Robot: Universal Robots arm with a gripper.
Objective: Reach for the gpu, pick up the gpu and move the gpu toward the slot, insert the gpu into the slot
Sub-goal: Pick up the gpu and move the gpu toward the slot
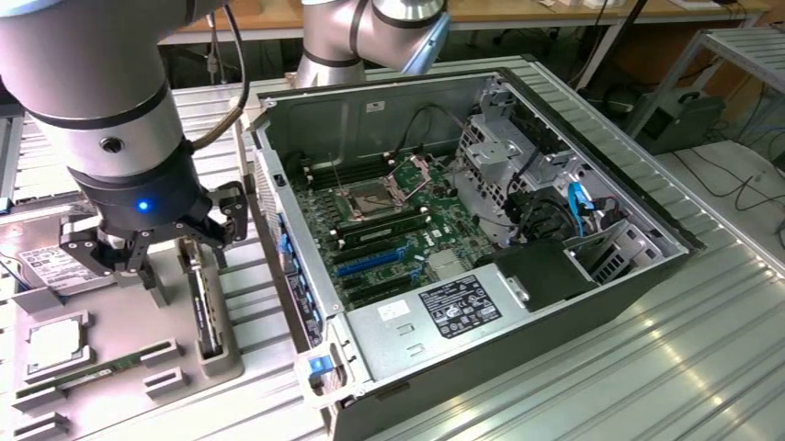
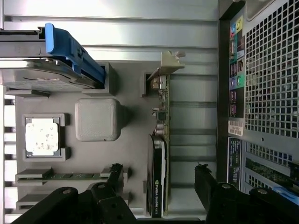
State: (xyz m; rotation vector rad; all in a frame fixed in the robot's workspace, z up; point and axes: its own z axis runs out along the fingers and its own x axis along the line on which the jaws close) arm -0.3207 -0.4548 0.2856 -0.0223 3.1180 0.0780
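Note:
The gpu (image 1: pixel 204 308) stands on its long edge in a grey holder to the exterior view's left of the open computer case. In the wrist view the gpu (image 2: pixel 161 158) is a thin dark card with a grey metal bracket (image 2: pixel 168 65) at its far end. My gripper (image 1: pixel 165 262) hangs just above the card's near end. Here the gripper (image 2: pixel 160 183) is open, one black finger (image 2: pixel 114 179) on each side of the card, not touching it. The slot (image 1: pixel 371 261) is a bright-blue strip on the green motherboard inside the case.
The grey fixture tray (image 1: pixel 123 317) also holds a silver hard drive (image 2: pixel 42 70) with a blue clip, a processor chip (image 2: pixel 43 135) and a green memory stick (image 2: pixel 74 176). The case's rear panel (image 2: pixel 271 93) rises close beside the card. A power supply (image 1: pixel 454 308) fills the case's near corner.

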